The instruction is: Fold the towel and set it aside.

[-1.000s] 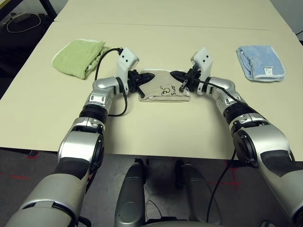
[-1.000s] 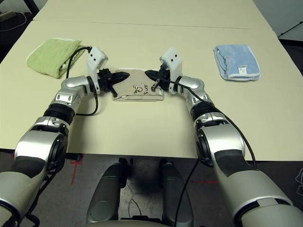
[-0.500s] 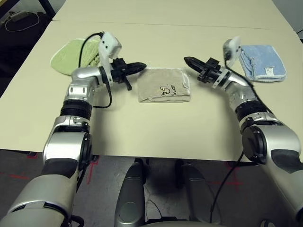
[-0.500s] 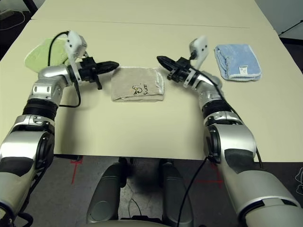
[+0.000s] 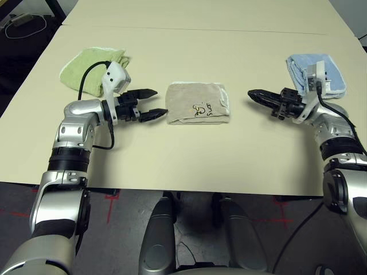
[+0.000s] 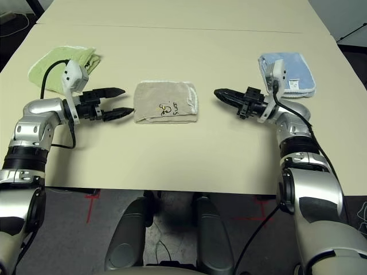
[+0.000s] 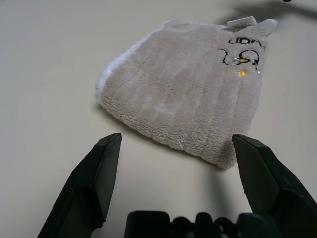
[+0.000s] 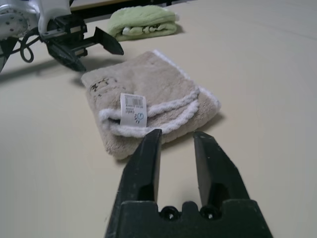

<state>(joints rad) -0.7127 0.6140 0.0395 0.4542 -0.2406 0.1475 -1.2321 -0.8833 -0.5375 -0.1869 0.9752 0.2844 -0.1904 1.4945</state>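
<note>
Lime-green towel far left on the table, not the target. Left gripper spread wide, empty, just beside the beige towel. Towel folded, flat, mid-table, well apart from both other towels. Probably light, soft and floppy, so best pinched through all layers at the white-stitched edge. Right gripper near, empty, slightly parted. Light blue towel far right.

Beige towel white-edged, lime-green towel, light blue towel
</note>
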